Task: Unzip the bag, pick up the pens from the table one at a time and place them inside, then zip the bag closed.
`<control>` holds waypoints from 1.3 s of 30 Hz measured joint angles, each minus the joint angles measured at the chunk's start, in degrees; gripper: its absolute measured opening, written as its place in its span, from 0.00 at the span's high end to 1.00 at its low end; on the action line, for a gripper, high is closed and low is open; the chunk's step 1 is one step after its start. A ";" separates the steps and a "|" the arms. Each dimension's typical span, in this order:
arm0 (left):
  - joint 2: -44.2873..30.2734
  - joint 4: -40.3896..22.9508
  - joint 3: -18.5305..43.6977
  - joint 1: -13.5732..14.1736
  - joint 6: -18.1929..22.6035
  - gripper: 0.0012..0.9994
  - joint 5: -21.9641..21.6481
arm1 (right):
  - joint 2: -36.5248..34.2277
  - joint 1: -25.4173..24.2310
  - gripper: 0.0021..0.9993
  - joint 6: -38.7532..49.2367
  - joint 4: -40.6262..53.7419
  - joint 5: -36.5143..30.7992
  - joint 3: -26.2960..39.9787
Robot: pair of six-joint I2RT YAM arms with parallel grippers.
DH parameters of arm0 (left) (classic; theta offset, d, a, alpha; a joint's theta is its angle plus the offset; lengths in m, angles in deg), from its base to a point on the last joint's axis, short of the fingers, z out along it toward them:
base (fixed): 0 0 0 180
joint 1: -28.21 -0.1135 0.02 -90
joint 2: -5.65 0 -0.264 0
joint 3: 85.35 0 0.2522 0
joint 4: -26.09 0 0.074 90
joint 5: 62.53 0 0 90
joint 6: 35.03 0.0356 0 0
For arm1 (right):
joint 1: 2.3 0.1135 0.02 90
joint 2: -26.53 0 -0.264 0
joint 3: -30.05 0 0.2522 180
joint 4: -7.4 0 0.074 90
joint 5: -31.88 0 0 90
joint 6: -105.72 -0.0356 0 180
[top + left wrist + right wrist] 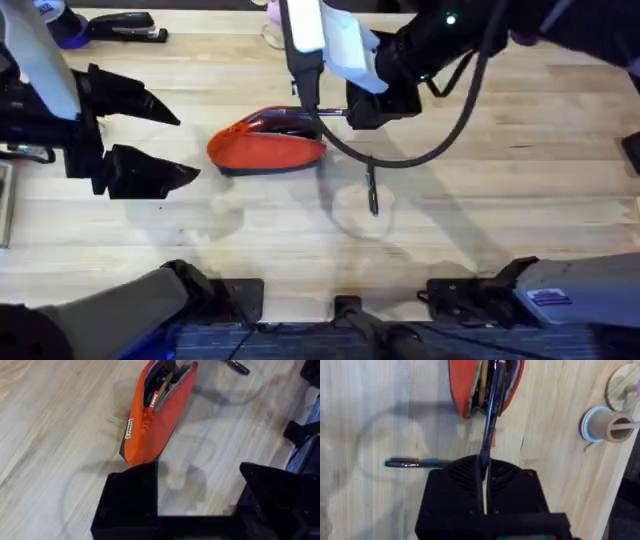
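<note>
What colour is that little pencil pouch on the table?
Bright orange, with a dark lower edge; the pouch shows best in the left wrist view.

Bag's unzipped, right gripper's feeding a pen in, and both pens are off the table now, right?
Not quite. One pen lies on the table, as the right wrist view shows. The rest holds: the bag is open and the right gripper holds a pen at its mouth.

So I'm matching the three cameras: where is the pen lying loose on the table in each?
Overhead: the loose pen lies right of centre, just right of the orange bag.
Left wrist: top edge, beyond the bag.
Right wrist: left of centre.
Shared landmark: the bag.
</note>
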 joint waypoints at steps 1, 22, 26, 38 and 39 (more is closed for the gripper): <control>0.00 0.02 0.02 0.00 0.00 0.01 0.00 | -0.27 0.03 0.97 0.05 -0.33 0.27 0.00; 0.00 0.02 0.02 0.00 0.00 0.01 0.00 | -9.03 1.91 0.97 0.25 -8.06 1.17 0.00; 0.00 0.02 0.00 0.00 0.00 0.01 0.00 | -10.25 3.13 0.97 0.39 -9.19 1.18 0.00; 0.00 0.00 0.01 0.00 0.00 0.01 0.00 | -14.52 6.48 0.97 0.39 -14.64 1.18 0.00; 0.00 0.01 0.02 0.00 0.00 0.01 0.00 | -15.03 6.72 0.97 0.37 -15.28 1.18 0.00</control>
